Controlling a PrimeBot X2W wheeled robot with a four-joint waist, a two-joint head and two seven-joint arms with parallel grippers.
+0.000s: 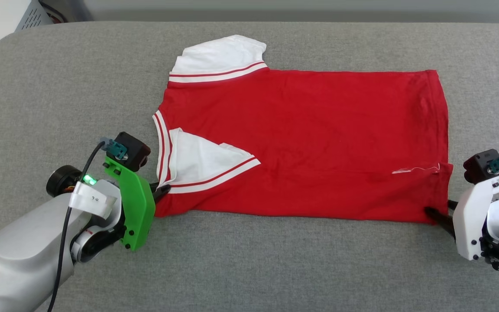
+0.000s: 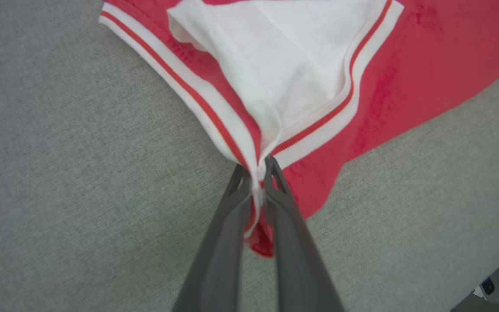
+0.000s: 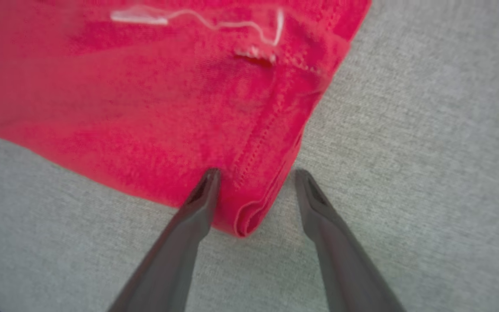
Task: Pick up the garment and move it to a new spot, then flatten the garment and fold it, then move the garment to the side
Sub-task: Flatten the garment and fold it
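Lying flat on grey surface (image 1: 275,260), red white-sleeved jersey (image 1: 301,138), left hand (image 2: 256,168) clamped on its trim (image 2: 215,117), right hand (image 3: 257,173) apart astride hem (image 3: 254,149)

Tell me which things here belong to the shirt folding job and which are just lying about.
Job in hand: garment, lying spread on the grey table; left gripper, shut on its neck-end corner; right gripper, open astride its hem corner.
Just lying about: grey vented box beyond the table's far left corner.
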